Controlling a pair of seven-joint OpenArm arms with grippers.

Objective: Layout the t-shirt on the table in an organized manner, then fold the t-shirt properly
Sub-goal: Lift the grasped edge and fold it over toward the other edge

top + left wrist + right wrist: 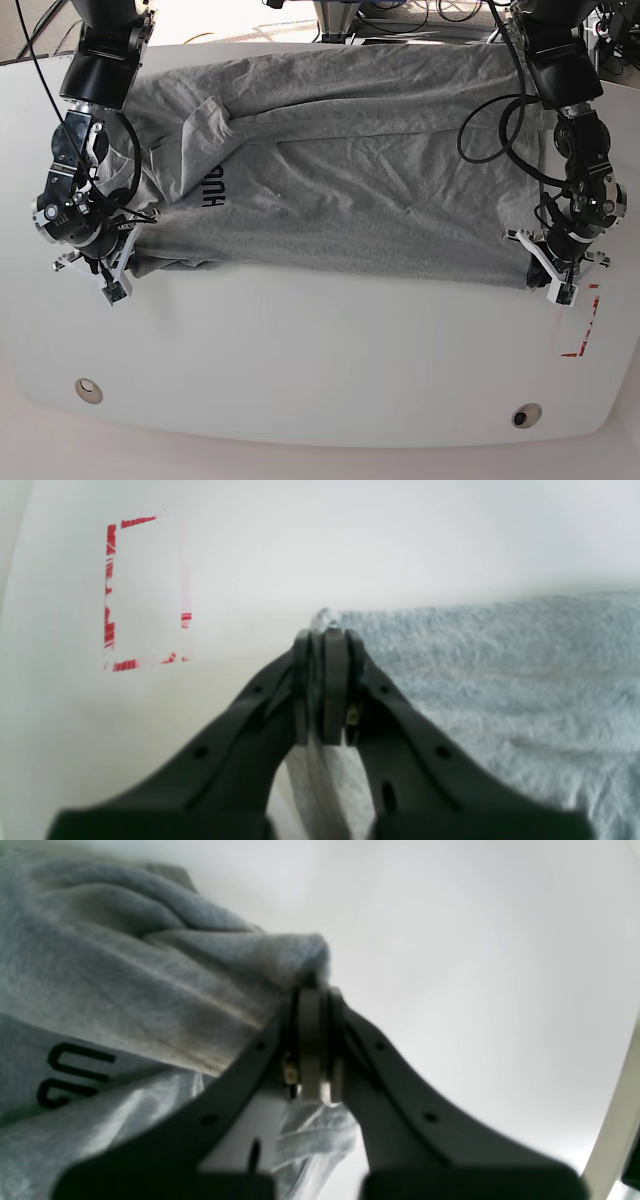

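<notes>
T-shirt spread flat across far half of white tabletop, wrinkled, black lettering near one end. Right gripper clamped on near corner at lettering end; left gripper clamped on near corner at opposite end. Red dashed mark just beside left gripper. Two round grommets near front edge, well apart.

Bright even light; wrist views soft, blurred, edges warped; base view sharp
</notes>
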